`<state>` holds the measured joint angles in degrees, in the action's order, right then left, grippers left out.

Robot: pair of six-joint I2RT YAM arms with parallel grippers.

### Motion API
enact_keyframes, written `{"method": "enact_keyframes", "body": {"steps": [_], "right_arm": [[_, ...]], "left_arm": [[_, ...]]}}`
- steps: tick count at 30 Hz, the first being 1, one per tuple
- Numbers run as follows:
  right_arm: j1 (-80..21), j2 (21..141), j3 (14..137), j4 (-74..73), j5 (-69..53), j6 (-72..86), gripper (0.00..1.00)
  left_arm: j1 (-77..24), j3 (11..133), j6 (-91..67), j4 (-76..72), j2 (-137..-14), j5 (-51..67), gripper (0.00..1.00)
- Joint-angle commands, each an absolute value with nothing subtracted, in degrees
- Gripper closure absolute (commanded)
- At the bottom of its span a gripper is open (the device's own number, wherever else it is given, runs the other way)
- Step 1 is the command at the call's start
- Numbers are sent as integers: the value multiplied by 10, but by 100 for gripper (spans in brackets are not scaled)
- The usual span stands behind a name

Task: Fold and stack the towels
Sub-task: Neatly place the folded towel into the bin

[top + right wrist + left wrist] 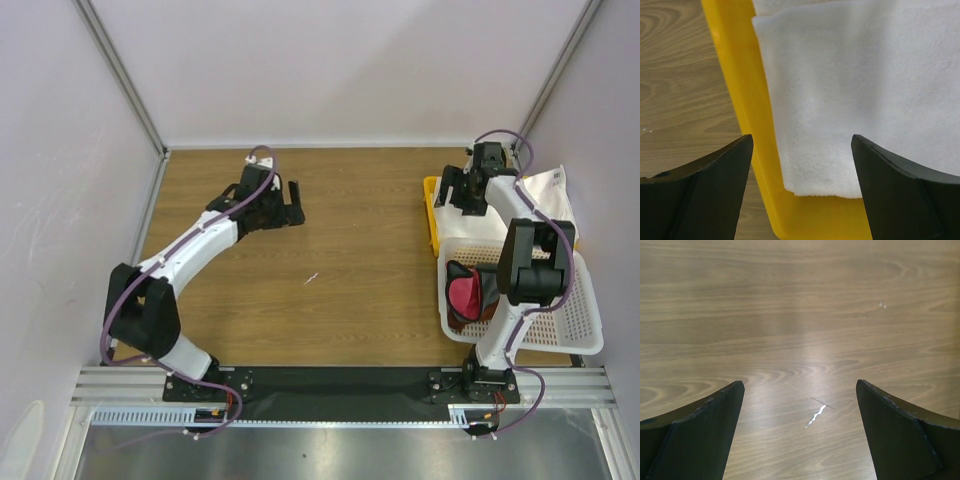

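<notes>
A folded white towel (855,90) lies flat in the yellow tray (740,85), its near corner just inside the tray's wall. My right gripper (802,145) hangs open above that corner with nothing between its fingers. In the top view the right gripper (452,190) is over the tray (432,215) at the back right, with the white towel (548,195) beneath it. A magenta-pink towel (466,293) with a dark one (457,318) around it sits in the white basket (580,320). My left gripper (297,205) stands open over bare wood (800,315), empty.
The basket stands at the front right, partly under the right arm. Light walls and metal posts close in the table on three sides. A small white scratch (816,415) marks the wood between the left fingers.
</notes>
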<state>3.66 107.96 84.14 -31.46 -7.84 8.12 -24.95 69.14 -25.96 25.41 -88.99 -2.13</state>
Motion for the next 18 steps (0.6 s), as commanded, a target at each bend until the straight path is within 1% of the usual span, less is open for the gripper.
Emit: {"method": "enact_keyframes", "body": {"steps": [1,5,8,10,13,14,16,18], "right_arm": [[39,1092,842,-301,-46,105,14],[39,1073,862,-324,-47,118,11],[38,1032,888,-347,-47,132,1],[38,1001,900,-367,-27,143,0],[39,930,893,-401,22,163,0],[40,892,889,-413,31,190,0],[45,849,855,-439,46,216,0],[53,780,820,-459,61,258,0]], "left_arm": [[-229,686,-270,237,-830,-4,1],[-211,682,-265,245,-813,11,0],[-193,684,-264,247,-799,30,0],[-180,684,-257,244,-790,39,0],[-163,690,-248,252,-787,58,0],[-159,693,-246,266,-787,61,0],[-150,697,-249,279,-786,66,0],[-146,685,-250,283,-771,68,0]]}}
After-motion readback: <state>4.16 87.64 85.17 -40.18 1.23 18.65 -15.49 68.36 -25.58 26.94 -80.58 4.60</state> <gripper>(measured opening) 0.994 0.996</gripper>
